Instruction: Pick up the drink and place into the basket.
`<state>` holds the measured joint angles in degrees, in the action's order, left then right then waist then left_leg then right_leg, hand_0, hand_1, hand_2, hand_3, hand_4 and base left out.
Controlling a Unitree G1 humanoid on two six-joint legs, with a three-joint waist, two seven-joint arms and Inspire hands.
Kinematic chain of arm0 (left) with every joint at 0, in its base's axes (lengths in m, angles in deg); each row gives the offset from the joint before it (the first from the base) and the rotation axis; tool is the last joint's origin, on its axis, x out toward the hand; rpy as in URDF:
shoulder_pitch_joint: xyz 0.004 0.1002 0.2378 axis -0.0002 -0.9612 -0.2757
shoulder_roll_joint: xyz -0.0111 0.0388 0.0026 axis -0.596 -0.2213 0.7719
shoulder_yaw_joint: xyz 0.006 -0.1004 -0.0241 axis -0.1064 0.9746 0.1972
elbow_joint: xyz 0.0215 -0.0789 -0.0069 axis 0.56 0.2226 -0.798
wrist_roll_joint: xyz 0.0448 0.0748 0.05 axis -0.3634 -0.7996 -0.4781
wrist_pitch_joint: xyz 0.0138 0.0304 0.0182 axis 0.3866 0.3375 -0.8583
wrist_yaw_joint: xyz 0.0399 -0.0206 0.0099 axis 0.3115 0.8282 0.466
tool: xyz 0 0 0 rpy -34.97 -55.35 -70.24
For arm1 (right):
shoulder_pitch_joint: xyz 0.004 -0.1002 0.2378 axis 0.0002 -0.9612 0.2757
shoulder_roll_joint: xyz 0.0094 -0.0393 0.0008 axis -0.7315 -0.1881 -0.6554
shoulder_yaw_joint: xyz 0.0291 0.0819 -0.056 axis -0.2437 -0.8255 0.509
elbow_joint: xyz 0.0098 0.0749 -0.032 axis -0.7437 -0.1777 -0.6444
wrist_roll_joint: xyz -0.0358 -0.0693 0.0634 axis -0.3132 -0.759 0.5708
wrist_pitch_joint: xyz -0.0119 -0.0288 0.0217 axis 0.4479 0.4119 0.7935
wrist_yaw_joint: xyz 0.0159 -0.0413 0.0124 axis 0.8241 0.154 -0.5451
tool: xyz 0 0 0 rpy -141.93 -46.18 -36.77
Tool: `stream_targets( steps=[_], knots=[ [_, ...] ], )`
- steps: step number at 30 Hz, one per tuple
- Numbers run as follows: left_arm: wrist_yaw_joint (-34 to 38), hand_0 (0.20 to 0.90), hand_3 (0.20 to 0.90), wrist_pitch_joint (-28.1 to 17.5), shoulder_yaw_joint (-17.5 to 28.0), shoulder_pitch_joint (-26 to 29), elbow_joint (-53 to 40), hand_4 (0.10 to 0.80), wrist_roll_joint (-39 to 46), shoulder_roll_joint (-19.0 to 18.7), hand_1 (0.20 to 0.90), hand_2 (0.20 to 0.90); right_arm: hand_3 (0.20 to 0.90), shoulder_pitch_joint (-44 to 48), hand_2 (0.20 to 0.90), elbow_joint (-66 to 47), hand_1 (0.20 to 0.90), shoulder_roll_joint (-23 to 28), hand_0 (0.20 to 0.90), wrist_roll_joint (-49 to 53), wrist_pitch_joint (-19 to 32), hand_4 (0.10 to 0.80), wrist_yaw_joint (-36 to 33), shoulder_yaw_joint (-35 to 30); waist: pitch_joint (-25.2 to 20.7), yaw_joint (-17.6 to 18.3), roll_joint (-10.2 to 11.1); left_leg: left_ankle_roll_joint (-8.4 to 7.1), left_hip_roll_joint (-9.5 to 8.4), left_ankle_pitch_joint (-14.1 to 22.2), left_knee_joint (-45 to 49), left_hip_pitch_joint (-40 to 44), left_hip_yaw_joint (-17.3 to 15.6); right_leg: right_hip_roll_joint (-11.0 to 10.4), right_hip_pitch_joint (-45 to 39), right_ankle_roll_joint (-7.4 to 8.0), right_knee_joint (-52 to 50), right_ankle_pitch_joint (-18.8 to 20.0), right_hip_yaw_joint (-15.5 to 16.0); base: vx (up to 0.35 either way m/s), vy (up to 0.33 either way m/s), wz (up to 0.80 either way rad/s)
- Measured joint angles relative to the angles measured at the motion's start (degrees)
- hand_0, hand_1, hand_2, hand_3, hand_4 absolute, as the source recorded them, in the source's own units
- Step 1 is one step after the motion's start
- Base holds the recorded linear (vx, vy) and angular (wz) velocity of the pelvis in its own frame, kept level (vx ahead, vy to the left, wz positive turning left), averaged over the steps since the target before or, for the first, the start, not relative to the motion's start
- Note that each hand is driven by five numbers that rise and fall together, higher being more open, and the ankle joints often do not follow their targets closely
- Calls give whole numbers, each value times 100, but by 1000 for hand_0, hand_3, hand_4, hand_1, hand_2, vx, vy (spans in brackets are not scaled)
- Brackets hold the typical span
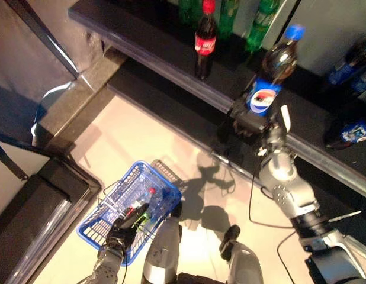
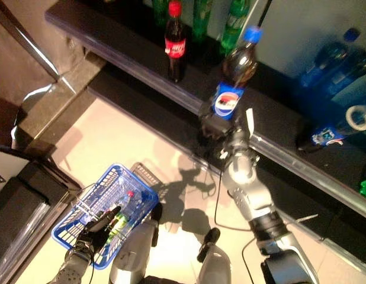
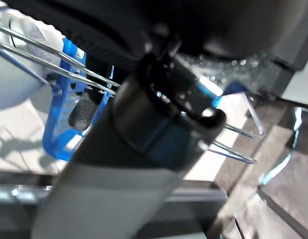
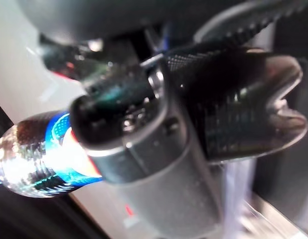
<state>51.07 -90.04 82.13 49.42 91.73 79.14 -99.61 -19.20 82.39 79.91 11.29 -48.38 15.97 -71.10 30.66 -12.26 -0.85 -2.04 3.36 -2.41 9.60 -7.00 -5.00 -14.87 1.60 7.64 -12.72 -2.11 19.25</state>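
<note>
My right hand (image 1: 249, 121) is shut on a dark cola bottle with a blue cap and blue label (image 1: 272, 74), held upright just above the front edge of the black shelf (image 1: 141, 41). The bottle also shows in the right wrist view (image 4: 34, 154), with my fingers (image 4: 229, 109) curled round it. My left hand (image 1: 121, 236) is shut on the thin wire handles (image 3: 39, 57) of the blue basket (image 1: 112, 204), which hangs low at the left. A drink with a red cap (image 1: 146, 198) lies in the basket.
A red-capped cola bottle (image 1: 205, 40) and green bottles (image 1: 261, 21) stand on the shelf. Blue-labelled bottles (image 2: 334, 65) stand at its right end. A dark step (image 1: 29, 207) and a grey wall base (image 1: 70, 100) are at the left.
</note>
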Motion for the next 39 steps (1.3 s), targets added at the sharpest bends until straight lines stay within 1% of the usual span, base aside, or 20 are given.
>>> stream_targets(
  steps=[2,5,8,10,12,13,15,18,20,21,24,25,28,30,34,36,38,39],
  knots=[
    [0,300,200,29,48,-75,-271,100,-11,-19,300,300,200,-164,300,-209,300,-18,300,-84,-81,100,154,174,-10,1,19,-18,15,-31,-25,14,12,19,-15,-7,8,-9,23,34,-11,3],
    [1,300,200,80,54,-186,-743,100,-18,-63,300,300,200,-361,300,-230,300,-87,300,-99,-210,100,371,468,-12,-35,21,-35,15,-41,-63,120,40,26,-148,6,42,-15,69,17,-27,5],
    [-5,300,200,120,19,-308,-1262,100,-73,-89,300,300,200,-495,300,-228,300,-86,300,-97,-319,100,429,752,-13,-91,22,-46,13,-47,-112,196,70,38,-241,20,91,-11,96,-26,-32,4],
    [-6,300,200,177,-12,-308,-1430,100,-97,-88,300,300,200,-513,300,-228,300,-89,300,-98,-325,100,436,901,-17,-132,28,-61,13,-57,-127,199,88,44,-247,21,91,-12,103,-16,-41,3],
    [-6,300,200,280,-80,-236,-1616,100,-258,-145,300,300,200,-518,300,-226,300,-65,300,-97,-353,100,452,1180,-18,-195,30,-90,21,-79,-169,206,133,59,-258,5,95,-22,143,-18,-40,11],
    [-6,300,200,388,-109,-226,-1783,100,-351,-195,300,300,200,-519,300,-224,300,-69,300,-96,-368,100,454,1318,-19,-182,31,-97,20,-84,-176,205,200,65,-308,5,117,-23,223,-17,-26,17],
    [-12,300,200,466,-207,-218,-1995,100,-374,-281,300,300,200,-518,300,-223,300,-91,300,-94,-369,100,452,1427,-19,-226,31,-107,21,-91,-190,206,257,74,-339,5,120,-36,254,1,-30,16],
    [-20,300,200,485,-335,-234,-2256,100,-544,-316,300,300,200,-508,300,-210,300,-100,300,-95,-368,100,425,1510,-20,-373,30,-114,16,-96,-197,206,297,75,-353,-3,105,-63,278,14,-38,8],
    [-21,300,200,550,-430,-235,-2394,100,-594,-340,300,300,200,-497,300,-154,300,-150,300,-88,-367,100,345,1525,-20,-410,29,-122,-4,-101,-194,205,411,64,-431,17,104,-91,416,26,-56,24],
    [-21,300,200,638,-482,-234,-2510,100,-612,-366,300,300,200,-480,300,-96,300,-200,300,-81,-366,100,197,1526,-22,-462,32,-127,-5,-103,-195,206,457,66,-461,-11,90,-139,465,25,-40,22],
    [-55,300,200,800,-538,-255,-2700,100,-639,-445,300,300,200,-379,300,132,300,-314,300,-74,-363,100,18,1538,-22,-560,32,-147,-12,-113,-201,203,571,72,-522,-17,78,-200,578,50,-53,21],
    [-59,300,200,868,-526,-234,-2759,100,-639,-515,300,300,200,-341,300,255,300,-406,300,-66,-359,100,-79,1540,-23,-647,33,-158,-5,-117,-218,208,604,84,-535,-19,76,-221,601,44,-42,11],
    [-195,300,200,1003,-537,-255,-2912,100,-638,-678,300,300,200,-227,300,608,300,-558,300,42,-360,100,-242,1581,-23,-685,33,-187,-21,-138,-238,207,719,81,-595,1,87,-244,711,23,-40,17],
    [-272,300,200,1113,-550,-239,-2970,100,-638,-789,300,300,200,-194,300,836,300,-672,300,150,-360,100,-330,1655,-23,-821,33,-187,-21,-138,-249,208,737,85,-600,14,87,-259,731,27,-51,6],
    [-276,300,200,1184,-556,-193,-2974,100,-636,-871,300,300,200,-174,300,1122,300,-872,300,179,-360,100,-485,1742,-23,-918,33,-188,-35,-138,-254,204,780,80,-636,4,96,-289,806,0,-23,9],
    [-343,300,200,1333,-590,-62,-3032,100,-613,-1094,300,300,200,-114,300,1357,300,-956,300,180,-363,100,-514,1835,-22,-968,32,-195,-63,-139,-253,199,866,59,-635,-6,71,-361,855,4,11,19],
    [-379,300,200,1409,-593,-48,-3091,100,-538,-1183,300,300,200,-101,300,1409,300,-994,300,178,-365,100,-516,1868,-22,-969,32,-201,-75,-135,-253,196,872,43,-632,2,41,-386,856,6,15,9],
    [-460,300,200,1522,-572,-52,-3191,100,-420,-1247,300,300,200,-101,300,1434,300,-1021,300,172,-388,100,-517,1926,-21,-969,30,-205,-101,-129,-254,191,876,2,-605,10,-16,-416,853,-2,19,4]
  ],
)
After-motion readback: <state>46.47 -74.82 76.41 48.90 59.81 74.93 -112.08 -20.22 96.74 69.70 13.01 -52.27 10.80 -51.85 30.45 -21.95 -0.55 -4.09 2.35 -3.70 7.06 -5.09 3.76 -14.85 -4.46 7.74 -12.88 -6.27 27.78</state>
